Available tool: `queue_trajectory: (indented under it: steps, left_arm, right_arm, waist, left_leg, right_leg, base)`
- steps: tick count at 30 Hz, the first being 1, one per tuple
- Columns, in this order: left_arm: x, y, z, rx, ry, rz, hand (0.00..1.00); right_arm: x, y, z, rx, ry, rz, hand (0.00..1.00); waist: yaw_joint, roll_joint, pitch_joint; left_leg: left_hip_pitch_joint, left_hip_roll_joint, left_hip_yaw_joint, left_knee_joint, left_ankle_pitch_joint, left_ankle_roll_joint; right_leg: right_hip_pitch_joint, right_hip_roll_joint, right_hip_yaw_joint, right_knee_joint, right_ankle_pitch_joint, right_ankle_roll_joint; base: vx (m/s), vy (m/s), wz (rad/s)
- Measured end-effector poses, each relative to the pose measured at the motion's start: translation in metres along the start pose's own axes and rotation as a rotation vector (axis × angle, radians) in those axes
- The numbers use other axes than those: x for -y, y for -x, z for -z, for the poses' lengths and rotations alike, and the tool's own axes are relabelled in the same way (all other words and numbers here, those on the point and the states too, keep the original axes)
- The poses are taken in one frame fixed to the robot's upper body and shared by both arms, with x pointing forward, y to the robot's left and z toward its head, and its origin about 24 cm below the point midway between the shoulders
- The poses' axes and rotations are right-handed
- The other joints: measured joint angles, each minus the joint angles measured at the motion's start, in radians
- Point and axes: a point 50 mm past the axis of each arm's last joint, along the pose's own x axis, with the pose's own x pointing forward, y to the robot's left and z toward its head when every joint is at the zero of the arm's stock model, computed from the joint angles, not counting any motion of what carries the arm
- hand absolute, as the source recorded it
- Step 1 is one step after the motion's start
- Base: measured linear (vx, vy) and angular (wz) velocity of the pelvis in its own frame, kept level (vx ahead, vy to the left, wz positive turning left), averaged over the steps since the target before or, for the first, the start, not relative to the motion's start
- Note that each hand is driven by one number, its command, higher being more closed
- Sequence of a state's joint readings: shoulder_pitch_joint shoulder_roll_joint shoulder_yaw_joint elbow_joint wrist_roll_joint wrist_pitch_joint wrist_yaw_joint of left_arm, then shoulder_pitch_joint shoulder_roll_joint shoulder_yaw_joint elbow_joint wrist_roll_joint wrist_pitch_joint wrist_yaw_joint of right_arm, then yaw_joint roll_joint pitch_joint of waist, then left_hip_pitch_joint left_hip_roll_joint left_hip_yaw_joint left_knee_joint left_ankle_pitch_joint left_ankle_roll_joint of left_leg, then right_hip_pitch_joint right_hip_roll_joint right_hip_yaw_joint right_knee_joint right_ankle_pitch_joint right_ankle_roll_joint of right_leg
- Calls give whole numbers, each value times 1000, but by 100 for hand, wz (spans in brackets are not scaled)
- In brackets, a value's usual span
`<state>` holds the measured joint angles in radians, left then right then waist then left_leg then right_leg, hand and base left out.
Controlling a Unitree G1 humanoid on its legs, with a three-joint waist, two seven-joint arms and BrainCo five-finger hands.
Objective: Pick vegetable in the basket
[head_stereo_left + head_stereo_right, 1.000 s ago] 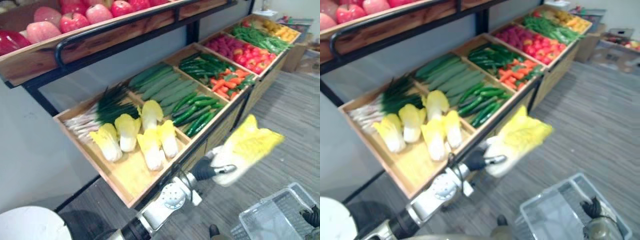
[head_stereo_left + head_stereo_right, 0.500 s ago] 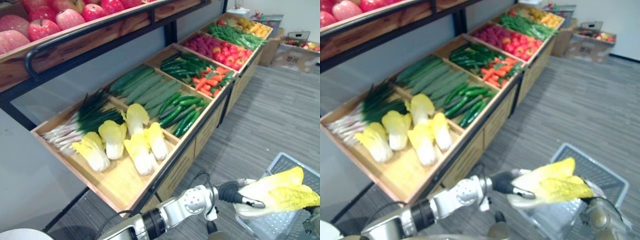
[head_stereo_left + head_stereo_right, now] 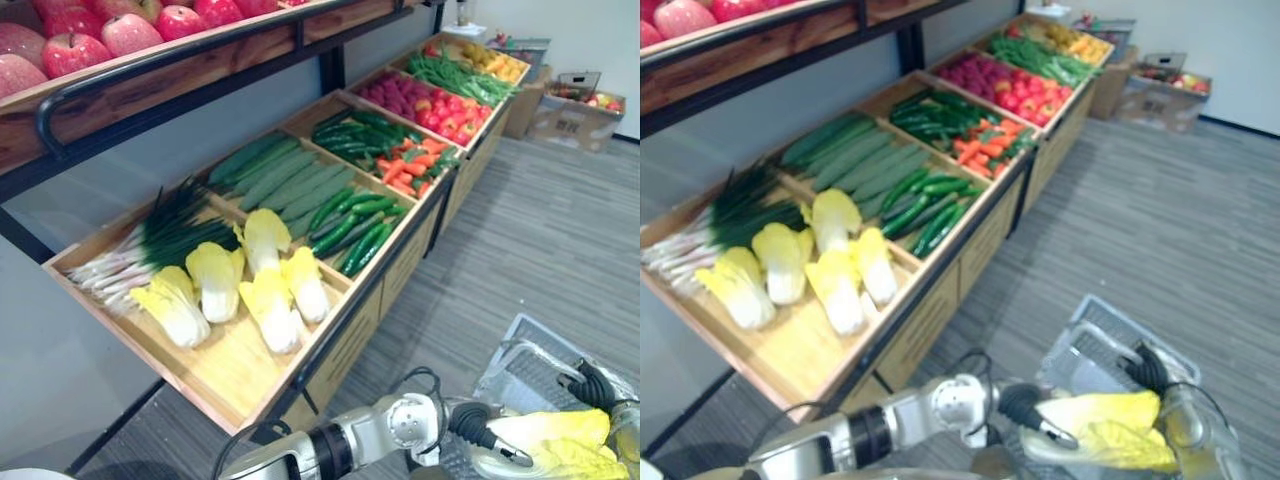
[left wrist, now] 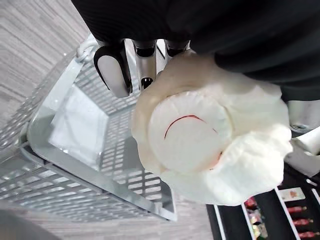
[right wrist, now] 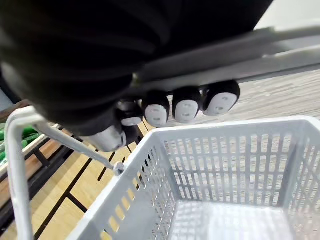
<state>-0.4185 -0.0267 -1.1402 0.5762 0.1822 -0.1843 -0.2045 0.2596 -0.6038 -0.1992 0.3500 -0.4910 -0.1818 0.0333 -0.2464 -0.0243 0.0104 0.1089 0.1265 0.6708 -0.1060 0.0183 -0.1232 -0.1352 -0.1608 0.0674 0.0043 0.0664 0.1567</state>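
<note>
Fingers (image 4: 114,70) of the left hand (image 3: 1032,410) are being curled round the pale base of a napa cabbage (image 4: 200,140), so it's being held up over the grey shopping basket (image 4: 65,165), not lying in it yet. The basket's handle (image 5: 15,150) is being gripped by the right hand (image 5: 172,107), fingers wrapped round it, with the wooden veg crates (image 3: 230,370) being left off to the left.

Produce aisle of a grocery shop

Sloping wooden crates (image 3: 235,365) stand in a row along the wall, each stocked by kind: cabbages (image 3: 215,280), scallions (image 3: 160,240), cucumbers (image 3: 355,225), carrots (image 3: 410,170); a shelf above them carries apples (image 3: 70,50); a slotted plastic shopping basket (image 5: 225,124) shows over the grey plank floor (image 3: 560,230); a cardboard box (image 3: 575,115) sits at the far end.
</note>
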Motion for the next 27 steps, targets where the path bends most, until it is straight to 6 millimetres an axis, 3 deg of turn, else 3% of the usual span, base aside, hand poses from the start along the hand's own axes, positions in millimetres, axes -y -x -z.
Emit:
queue_trajectory:
  steps: [5, 9, 14, 15, 27]
  left_arm:
    - [5, -4, 11, -71, -53, 14, 100]
    - [-2, 0, 33, -195, -91, -56, 100]
    - [-11, 2, 42, -259, -121, -133, 100]
    - [-13, 1, 43, -275, -147, -133, 0]
    - [-39, -15, 18, -216, -202, -254, 0]
  right_arm:
    - [-5, 2, -11, 39, -56, 12, 100]
    - [-15, 7, -18, 59, -107, 8, 100]
    - [-29, 12, -21, 57, -167, -19, 100]
    - [-32, 13, -21, 54, -182, -21, 100]
    - [-47, 21, -18, 22, -216, -60, 100]
  waist:
    - [0, -2, 1]
    - [0, -7, 3]
    - [0, -16, 5]
    - [0, -18, 5]
    - [-6, -38, 18]
  left_leg:
    - [-2, 1, -6, 0, -1, -1]
    - [-7, 0, -17, 0, -1, -1]
    - [-18, -1, -26, 0, -1, 0]
    - [-17, -1, -27, 0, -2, 2]
    - [-18, -1, -28, 2, -10, 2]
  right_leg:
    - [-2, 0, -3, 0, -4, 5]
    - [-2, -3, -9, 0, -3, 4]
    - [-4, -5, -14, -1, 0, -1]
    - [-4, -4, -14, -1, 0, -1]
    - [-2, -11, -19, -3, 0, -1]
  base:
    - [-23, -39, 2]
    - [-5, -21, 5]
    - [4, -16, 6]
    - [0, 0, 0]
    - [-2, -25, 0]
